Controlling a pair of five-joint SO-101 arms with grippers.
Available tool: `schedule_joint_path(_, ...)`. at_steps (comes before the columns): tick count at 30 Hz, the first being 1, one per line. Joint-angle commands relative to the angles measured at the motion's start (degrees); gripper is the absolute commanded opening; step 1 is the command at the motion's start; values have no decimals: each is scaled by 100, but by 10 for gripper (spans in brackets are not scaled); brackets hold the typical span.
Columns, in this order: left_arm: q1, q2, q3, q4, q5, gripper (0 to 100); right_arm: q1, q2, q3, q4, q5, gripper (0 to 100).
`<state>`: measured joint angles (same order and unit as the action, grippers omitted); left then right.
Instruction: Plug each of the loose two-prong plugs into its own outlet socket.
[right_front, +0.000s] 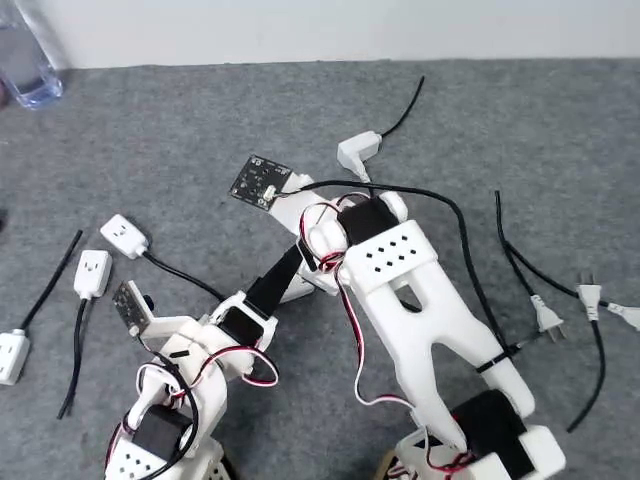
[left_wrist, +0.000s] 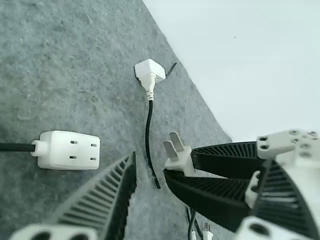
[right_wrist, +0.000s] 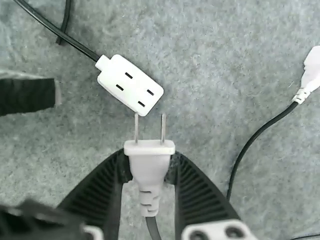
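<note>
Right gripper (right_wrist: 148, 161) pinches plug (right_wrist: 149, 170), 2 prongs near socket (right_wrist: 130, 84); left gripper (left_wrist: 150, 169) spread.

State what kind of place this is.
Probably a robotics test bench: two white robot arms with exposed wiring at a grey carpeted table, with loose plugs and outlet sockets laid out around them.

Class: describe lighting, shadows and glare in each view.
High view: even, diffuse light on the grey mat, hardly any shadows. Left wrist view: the white wall is bright and featureless. Right wrist view: no glare on plug or socket; slots visible.
</note>
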<state>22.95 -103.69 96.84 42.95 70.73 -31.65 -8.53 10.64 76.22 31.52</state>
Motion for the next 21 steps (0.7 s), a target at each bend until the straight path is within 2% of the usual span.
schedule_joint_path(1,369,-62,-48,-35,0,376,-321,-189,-633,189,-70,8)
schedule_joint_path(12,360,-62,-40,-26,0,377,-593,-400,-1468,884,-264,8)
schedule_joint_path(15,88,-62,-66,-53,18,377,-567,-347,-1486,875,-255,8)
schedule_joint_path(21,-659,-62,-233,-62,44,378,4,-207,-1477,822,-211,8)
